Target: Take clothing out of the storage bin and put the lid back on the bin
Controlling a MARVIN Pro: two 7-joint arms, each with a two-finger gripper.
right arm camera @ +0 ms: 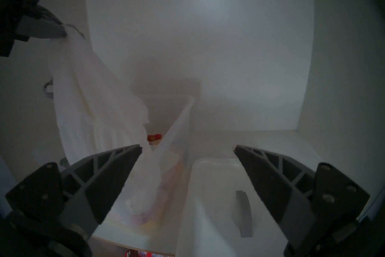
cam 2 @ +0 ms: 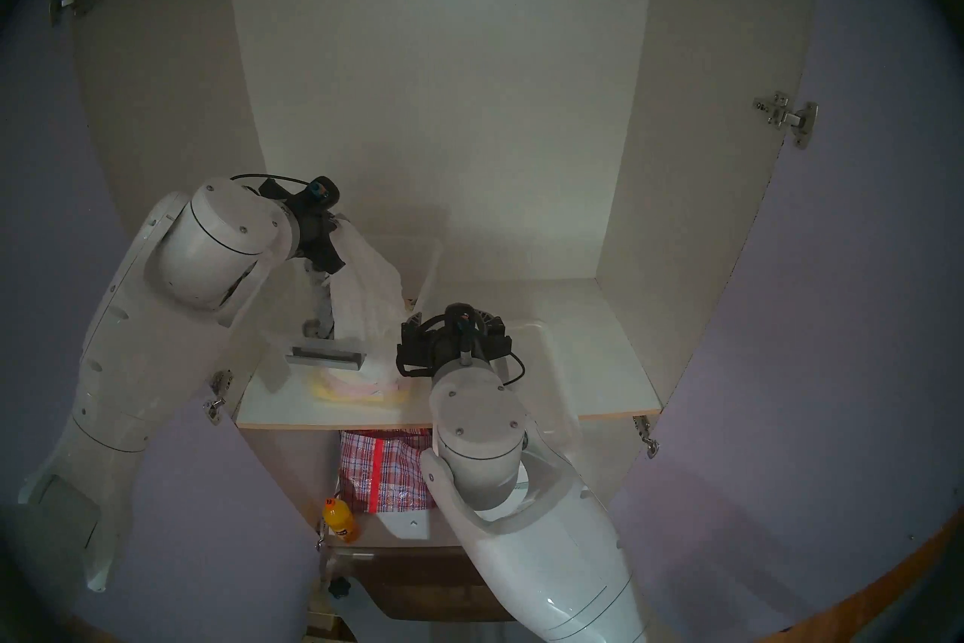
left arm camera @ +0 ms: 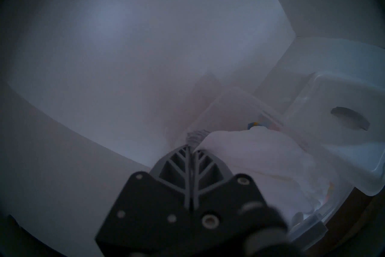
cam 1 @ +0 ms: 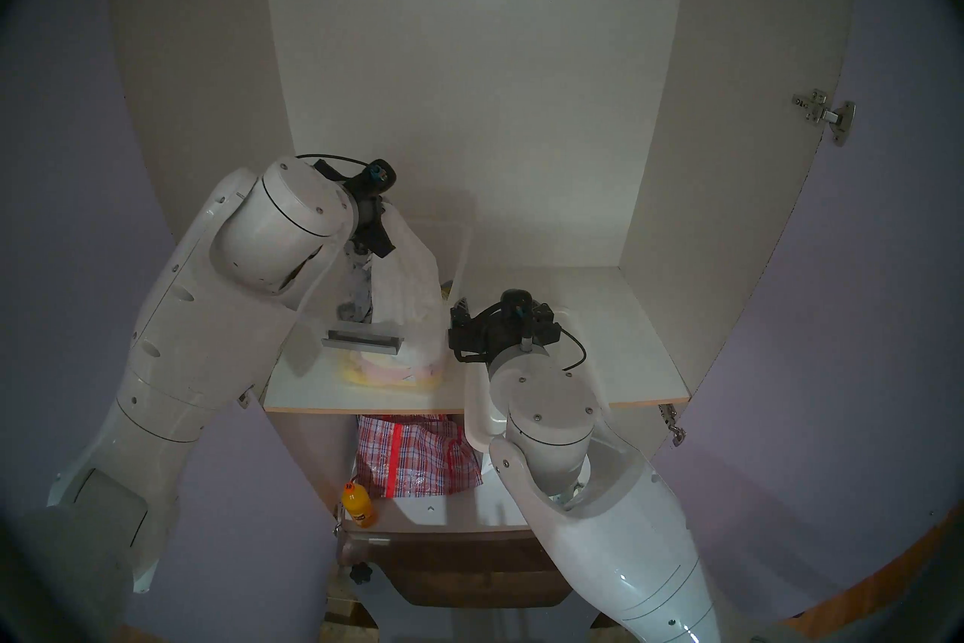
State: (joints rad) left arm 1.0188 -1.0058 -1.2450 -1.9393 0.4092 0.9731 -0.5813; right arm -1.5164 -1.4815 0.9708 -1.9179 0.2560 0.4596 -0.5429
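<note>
White clothing (cam 1: 404,276) hangs from my left gripper (left arm camera: 190,147), left of centre in the head view, above the storage bin (cam 1: 388,355).

Left jaws clamp the fabric; right gripper (right arm camera: 187,147) gapes, empty, over the lid (right arm camera: 216,198) at lower right. The trailing hem may snag the bin's rim.

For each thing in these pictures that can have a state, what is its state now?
left claw: shut on the white garment
white garment: lifted, lower end hanging into the storage bin
storage bin: open, no lid on, other fabric inside
lid: off, flat on the shelf beside the bin
right claw: open, holding nothing
cabinet door: open
</note>
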